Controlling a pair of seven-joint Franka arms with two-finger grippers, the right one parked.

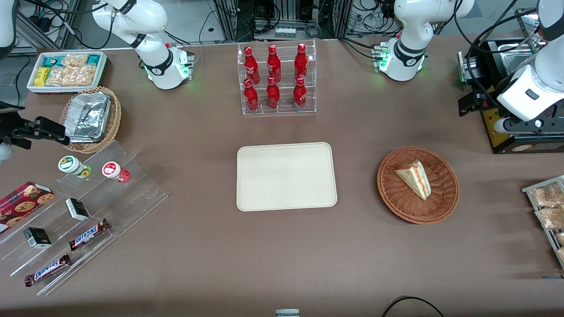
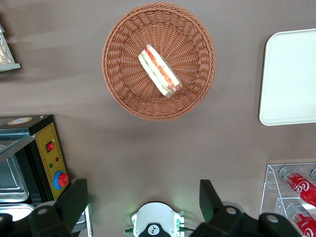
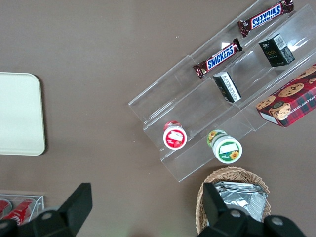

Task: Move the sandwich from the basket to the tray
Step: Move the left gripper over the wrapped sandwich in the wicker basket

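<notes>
The sandwich (image 1: 414,178) (image 2: 159,70), a pale wedge with red and green filling on its edge, lies in the round reddish-brown wicker basket (image 1: 440,203) (image 2: 123,84). The cream tray (image 1: 286,176) (image 2: 291,74) (image 3: 17,113) lies flat beside the basket, toward the parked arm's end, with nothing on it. My gripper (image 1: 470,105) (image 2: 142,200) hangs high over the table, farther from the front camera than the basket and toward the working arm's end. It is open, its fingers (image 2: 74,202) set wide apart with nothing between them.
A black appliance with a yellow panel (image 1: 506,127) (image 2: 49,158) stands by the gripper. A clear rack of red bottles (image 1: 277,79) (image 2: 296,192) stands farther back than the tray. Snack packets (image 1: 546,207) lie at the working arm's end. An acrylic snack stand (image 1: 83,211) and a foil-container basket (image 1: 92,119) sit at the parked arm's end.
</notes>
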